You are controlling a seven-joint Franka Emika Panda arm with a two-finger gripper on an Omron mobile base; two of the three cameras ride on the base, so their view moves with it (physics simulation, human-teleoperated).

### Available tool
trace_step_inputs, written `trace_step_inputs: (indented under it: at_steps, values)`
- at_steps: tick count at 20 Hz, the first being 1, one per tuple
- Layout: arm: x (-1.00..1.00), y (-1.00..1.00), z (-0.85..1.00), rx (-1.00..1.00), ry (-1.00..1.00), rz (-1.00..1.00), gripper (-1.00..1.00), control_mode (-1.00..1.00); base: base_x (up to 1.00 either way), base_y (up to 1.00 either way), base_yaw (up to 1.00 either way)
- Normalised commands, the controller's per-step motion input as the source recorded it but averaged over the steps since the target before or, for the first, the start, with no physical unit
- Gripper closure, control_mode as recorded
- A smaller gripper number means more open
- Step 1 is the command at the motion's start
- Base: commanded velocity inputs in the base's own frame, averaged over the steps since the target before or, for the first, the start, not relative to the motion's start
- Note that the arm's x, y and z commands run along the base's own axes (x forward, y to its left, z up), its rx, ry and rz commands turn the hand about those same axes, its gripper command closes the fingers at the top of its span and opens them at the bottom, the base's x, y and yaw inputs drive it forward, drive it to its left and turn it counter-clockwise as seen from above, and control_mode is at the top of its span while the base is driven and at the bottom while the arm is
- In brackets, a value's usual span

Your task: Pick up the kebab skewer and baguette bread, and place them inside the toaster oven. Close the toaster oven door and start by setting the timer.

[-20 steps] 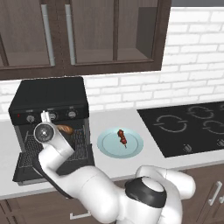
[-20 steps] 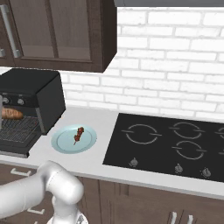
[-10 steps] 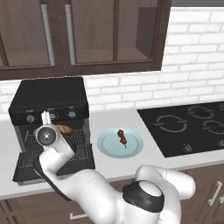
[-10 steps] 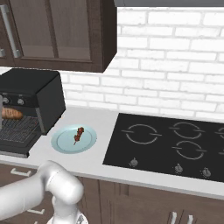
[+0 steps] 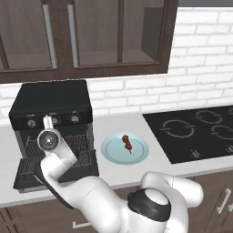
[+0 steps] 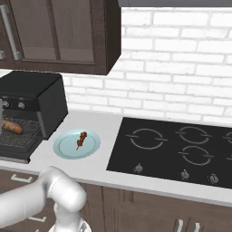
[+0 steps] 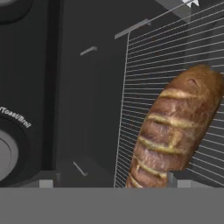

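Observation:
The black toaster oven (image 5: 50, 102) stands at the counter's left with its door (image 5: 59, 172) folded down flat. The golden-brown baguette bread (image 7: 177, 131) lies on the wire rack (image 7: 144, 70) inside; it also shows in the right base view (image 6: 11, 128). My gripper (image 5: 47, 136) is at the oven mouth, open. Its fingertips (image 7: 179, 178) stand wide apart, and the loaf lies close by the right one. The kebab skewer (image 5: 127, 143), a short stick with dark red chunks, rests on the pale blue plate (image 5: 111, 152) to the right of the oven (image 6: 27, 97).
A black cooktop (image 5: 195, 132) takes up the counter's right side. Dark wall cabinets (image 5: 91, 36) hang above the oven. The oven's knobs (image 5: 75, 119) sit in a row above its opening, near my hand. A white brick wall (image 6: 181, 68) backs the counter.
My fingers have spread wider, and the baguette has settled slightly lower onto the rack. The arm and the skewer on its plate have stayed put.

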Motion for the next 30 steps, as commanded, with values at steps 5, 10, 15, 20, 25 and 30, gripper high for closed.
trace_step_inputs:
  at_steps: [5, 10, 15, 20, 25, 30]
  values:
    - [-0.18, -0.12, 0.1, 0.0, 0.08, 0.0, -1.0, -1.0, 0.0, 0.0, 0.0]
    - [-0.4, -0.47, 0.17, -0.04, 0.14, 0.0, -1.0, -1.0, 0.0, 0.0, 0.0]
    - [-0.49, -0.65, 0.05, -0.07, 0.13, 0.0, -1.0, -1.0, 0.0, 0.0, 0.0]
    - [-0.45, -0.78, 0.07, -0.05, 0.09, 0.04, -1.0, -1.0, 0.0, 0.0, 0.0]
    - [-0.07, -0.83, 0.2, -0.05, 0.11, 0.11, -1.0, -1.0, 0.0, 0.0, 0.0]
    - [0.0, -0.74, 0.31, -0.03, 0.1, 0.12, -1.0, -1.0, 0.0, 0.0, 0.0]
